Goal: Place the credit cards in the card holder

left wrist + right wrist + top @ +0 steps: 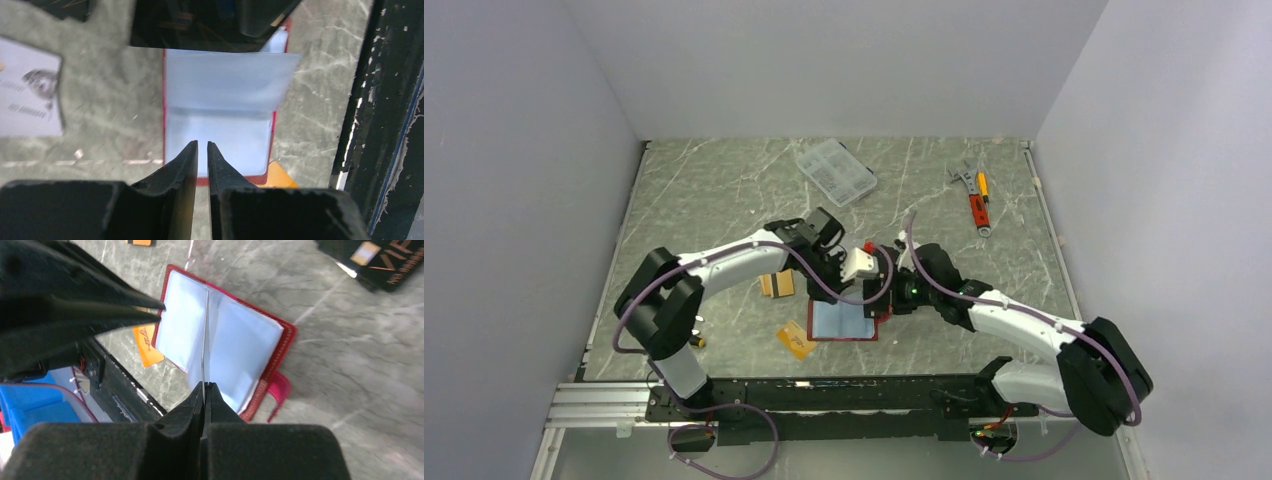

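Observation:
The red card holder [844, 322] lies open on the table, its light blue inside up. My right gripper [205, 385] is shut on one thin light blue inner sleeve [206, 335] and holds it upright; the sleeve also shows in the left wrist view [225, 75]. My left gripper [202, 145] is empty, its jaws all but closed, low over the holder's near page [225, 140]. Its tips [161, 308] are clear of the left page's edge. One orange card [796, 340] lies beside the holder. Orange-gold cards [776, 284] lie further left. A silver-grey card [30, 90] lies on the table. A dark card [380, 260] lies at top right.
A clear plastic compartment box [835, 171] sits at the back centre. A wrench and screwdrivers [974, 195] lie at the back right. The black front rail [824, 395] runs close to the holder's near edge. The holder's snap tab [279, 390] sticks out sideways.

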Controlling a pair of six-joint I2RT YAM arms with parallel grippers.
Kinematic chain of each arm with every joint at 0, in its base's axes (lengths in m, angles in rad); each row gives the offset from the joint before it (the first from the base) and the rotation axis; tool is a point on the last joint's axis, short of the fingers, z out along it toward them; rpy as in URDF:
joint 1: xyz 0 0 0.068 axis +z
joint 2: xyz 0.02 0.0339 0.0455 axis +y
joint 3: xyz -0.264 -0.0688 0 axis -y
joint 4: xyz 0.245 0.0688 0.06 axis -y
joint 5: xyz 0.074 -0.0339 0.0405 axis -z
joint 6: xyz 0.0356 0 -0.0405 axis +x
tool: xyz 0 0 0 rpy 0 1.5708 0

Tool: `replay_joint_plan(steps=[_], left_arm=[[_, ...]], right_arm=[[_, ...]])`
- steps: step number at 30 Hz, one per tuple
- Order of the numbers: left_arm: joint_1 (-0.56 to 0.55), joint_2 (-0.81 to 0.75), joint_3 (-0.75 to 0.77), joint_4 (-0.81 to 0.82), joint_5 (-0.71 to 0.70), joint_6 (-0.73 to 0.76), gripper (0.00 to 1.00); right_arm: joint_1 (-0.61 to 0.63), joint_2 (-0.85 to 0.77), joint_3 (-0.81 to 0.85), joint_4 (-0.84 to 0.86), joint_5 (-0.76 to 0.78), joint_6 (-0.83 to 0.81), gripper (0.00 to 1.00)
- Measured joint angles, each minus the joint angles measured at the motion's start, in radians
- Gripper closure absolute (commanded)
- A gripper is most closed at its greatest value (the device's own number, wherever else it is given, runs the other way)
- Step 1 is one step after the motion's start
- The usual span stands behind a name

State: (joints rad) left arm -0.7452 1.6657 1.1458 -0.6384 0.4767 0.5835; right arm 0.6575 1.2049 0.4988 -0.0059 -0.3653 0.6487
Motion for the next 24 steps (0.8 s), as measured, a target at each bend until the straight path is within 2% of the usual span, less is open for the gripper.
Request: replay_joint_plan(steps=[6, 13, 19, 24], left_arm=[[-0.071, 0.107, 0.027, 0.006, 0.006, 0.001, 0.82], [-0.083, 0.170, 0.052, -0.002, 0.013, 0.000, 0.83], [-0.054, 0.132, 0.062, -0.019, 0.026, 0.004, 0.80], [0.011, 0.002, -0.001, -0.024, 0.014, 0.062, 0.79]], right_arm=[[-0.059, -0.074, -0.011, -0.081, 0.019, -0.027, 1.00], [-0.086, -0.121, -0.014, -0.113, 0.011, -0.027, 1.00], [-0.079, -0.016, -0.023, 0.008, -0.058, 0.011, 1.00], [-0.037, 0.119, -0.022, 0.132, -0.117, 0.044, 1.00]])
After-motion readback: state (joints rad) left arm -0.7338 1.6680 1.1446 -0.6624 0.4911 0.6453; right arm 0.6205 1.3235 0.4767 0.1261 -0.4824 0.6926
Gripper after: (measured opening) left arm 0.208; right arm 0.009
